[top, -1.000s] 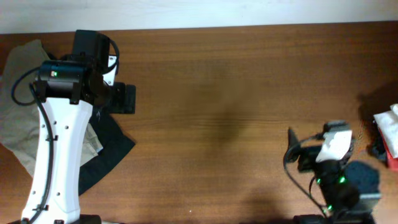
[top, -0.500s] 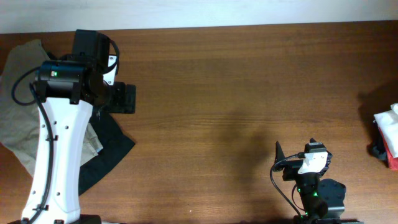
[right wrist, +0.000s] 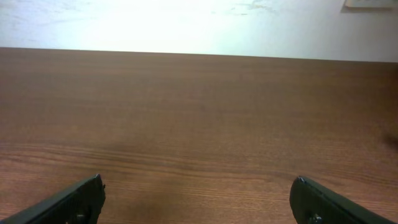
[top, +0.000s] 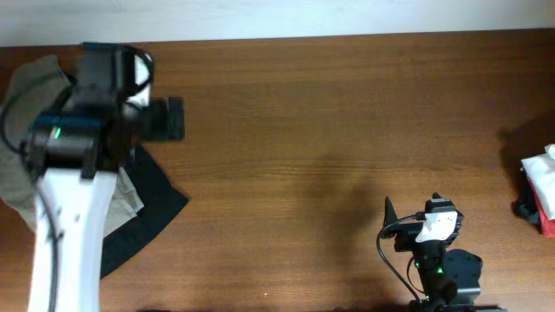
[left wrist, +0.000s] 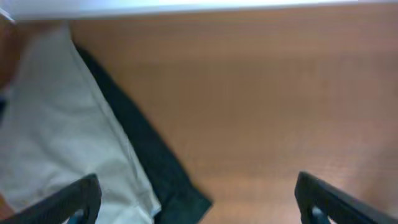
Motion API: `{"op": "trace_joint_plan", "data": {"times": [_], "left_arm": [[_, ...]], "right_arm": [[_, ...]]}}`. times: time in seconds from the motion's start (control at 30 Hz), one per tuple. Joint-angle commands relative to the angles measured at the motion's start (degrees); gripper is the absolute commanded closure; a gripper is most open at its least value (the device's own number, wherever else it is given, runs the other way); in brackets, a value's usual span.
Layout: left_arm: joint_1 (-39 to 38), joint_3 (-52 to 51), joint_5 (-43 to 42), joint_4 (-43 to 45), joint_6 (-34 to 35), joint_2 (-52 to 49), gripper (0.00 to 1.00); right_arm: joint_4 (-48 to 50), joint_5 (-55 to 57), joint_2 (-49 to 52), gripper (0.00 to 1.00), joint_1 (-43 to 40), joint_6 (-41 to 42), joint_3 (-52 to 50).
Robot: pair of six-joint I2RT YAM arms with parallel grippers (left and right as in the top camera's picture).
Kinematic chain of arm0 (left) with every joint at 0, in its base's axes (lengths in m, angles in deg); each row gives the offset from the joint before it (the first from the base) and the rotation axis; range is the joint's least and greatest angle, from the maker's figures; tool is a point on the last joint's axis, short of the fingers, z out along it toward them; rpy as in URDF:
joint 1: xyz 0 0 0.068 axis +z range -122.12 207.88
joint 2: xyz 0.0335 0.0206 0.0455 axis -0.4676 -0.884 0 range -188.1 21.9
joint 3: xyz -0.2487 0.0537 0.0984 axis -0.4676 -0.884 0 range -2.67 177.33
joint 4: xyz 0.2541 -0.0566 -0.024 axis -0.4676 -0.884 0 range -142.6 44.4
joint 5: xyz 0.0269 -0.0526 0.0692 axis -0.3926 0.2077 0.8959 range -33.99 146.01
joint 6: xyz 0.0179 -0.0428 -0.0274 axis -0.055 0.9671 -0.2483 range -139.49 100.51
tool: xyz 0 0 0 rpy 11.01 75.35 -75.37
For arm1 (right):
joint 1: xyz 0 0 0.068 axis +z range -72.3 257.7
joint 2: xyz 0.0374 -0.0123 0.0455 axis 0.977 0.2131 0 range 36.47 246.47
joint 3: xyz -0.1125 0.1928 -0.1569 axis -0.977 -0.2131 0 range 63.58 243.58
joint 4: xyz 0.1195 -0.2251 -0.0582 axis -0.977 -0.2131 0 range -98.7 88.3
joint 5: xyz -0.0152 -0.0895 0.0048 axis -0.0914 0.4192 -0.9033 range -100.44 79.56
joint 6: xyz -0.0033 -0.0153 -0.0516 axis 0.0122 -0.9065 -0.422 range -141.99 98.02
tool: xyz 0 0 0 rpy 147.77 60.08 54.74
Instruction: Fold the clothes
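I do not see the white T-shirt laid out anywhere. Only a small white crumpled piece [top: 542, 173] shows at the table's right edge, cut off by the frame, and I cannot tell what it is. My left gripper [top: 165, 120] [left wrist: 199, 202] is open and empty, hovering over the edge of the khaki-beige garment [top: 22, 165] [left wrist: 56, 130] and the black garment [top: 152, 204] [left wrist: 155, 162] at the far left. My right gripper [top: 431, 218] [right wrist: 199, 199] is open and empty, low over bare wood near the front edge.
The brown wooden table [top: 329, 139] has a white wall along its far edge. A red and dark object [top: 545, 217] sits beside the white piece at the right edge. The left arm's white link [top: 65, 234] covers part of the khaki garment.
The left arm has lifted and shifted slightly toward the far edge, now blurred and larger in the overhead view. The right arm pulled back left and toward the front edge a second ago, then stayed still.
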Motion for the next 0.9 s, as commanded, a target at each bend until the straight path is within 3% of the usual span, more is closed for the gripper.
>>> {"op": "trace_joint_plan", "data": {"times": [0.0, 0.1, 0.17, 0.3, 0.4, 0.5, 0.87], "left_arm": [[1.01, -12.76, -1.14, 16.52, 0.33, 12.9, 0.01], [4.37, -34.58, -6.32, 36.83, 0.28, 27.74, 0.01], [5.97, -48.06, -9.14, 45.97, -6.32, 37.83, 0.01], [6.08, -67.28, -9.01, 54.49, -9.03, 55.28, 0.01], [6.08, -88.8, -9.29, 68.0, -8.98, 73.16, 0.01], [5.95, -100.08, -10.36, 69.88, -8.79, 82.68, 0.01], [4.46, -102.42, -10.49, 64.85, -8.79, 82.66, 0.01]], "right_arm": [[0.24, 0.63, -0.61, 0.01, 0.33, 0.68, -0.57], [0.24, 0.63, -0.61, 0.01, 0.33, 0.68, -0.57], [0.24, 0.63, -0.61, 0.01, 0.33, 0.68, -0.57], [0.24, 0.63, -0.61, 0.01, 0.33, 0.68, -0.57], [0.24, 0.63, -0.61, 0.01, 0.33, 0.68, -0.57], [0.24, 0.63, -0.61, 0.01, 0.33, 0.68, -0.57], [0.24, 0.63, -0.61, 0.01, 0.33, 0.68, -0.57]]}}
